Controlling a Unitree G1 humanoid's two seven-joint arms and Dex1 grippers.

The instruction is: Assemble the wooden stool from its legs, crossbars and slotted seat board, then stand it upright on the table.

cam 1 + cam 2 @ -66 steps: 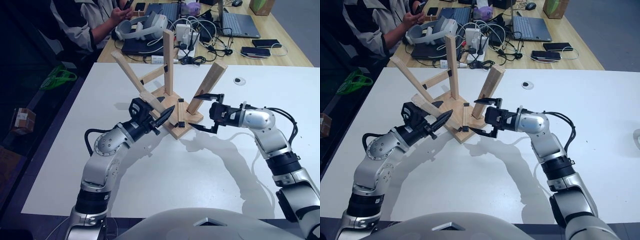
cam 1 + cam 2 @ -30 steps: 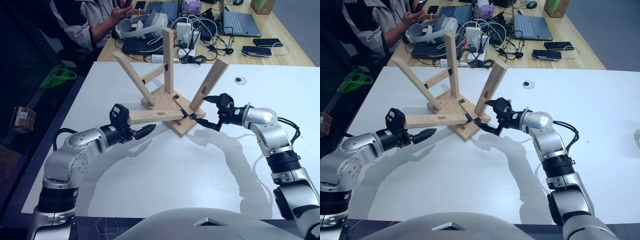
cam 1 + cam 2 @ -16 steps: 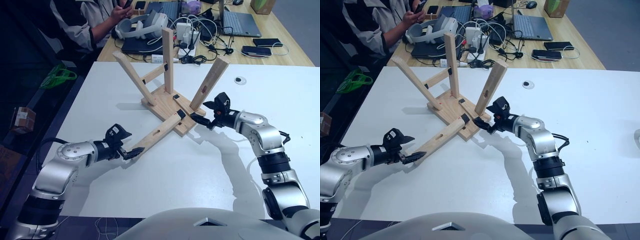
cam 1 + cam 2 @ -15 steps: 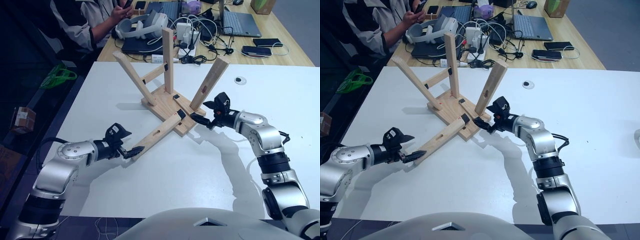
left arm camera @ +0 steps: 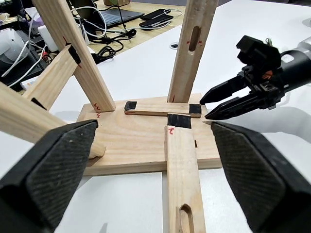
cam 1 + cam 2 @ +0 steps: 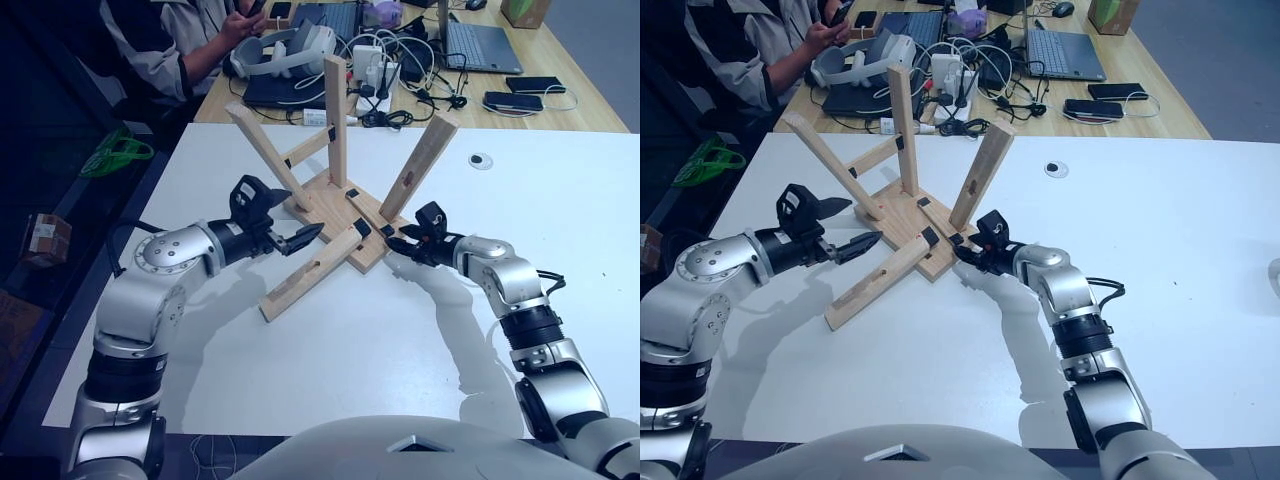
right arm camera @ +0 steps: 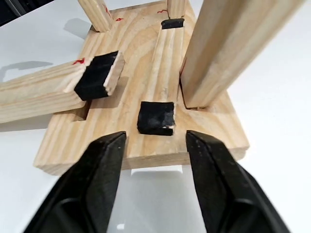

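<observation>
Left gripper (image 6: 303, 213) released the leg (image 6: 310, 275); wrist view shows its slot (image 5: 185, 216).

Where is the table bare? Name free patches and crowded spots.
Free: the near table strip between the lying leg and the right arm; the far right beyond the round disc. Crowded: the seat board, between left hand and right hand.

Seat board (image 7: 131, 43) & legs (image 5: 189, 53): pale bare wood, grain visible, matt. Crossbar ends (image 7: 155, 118) are capped in black matt material. Table (image 6: 400, 340): smooth white, slight sheen. Left gripper (image 6: 303, 240) fingers (image 5: 53, 170): black, fine-ribbed.
</observation>
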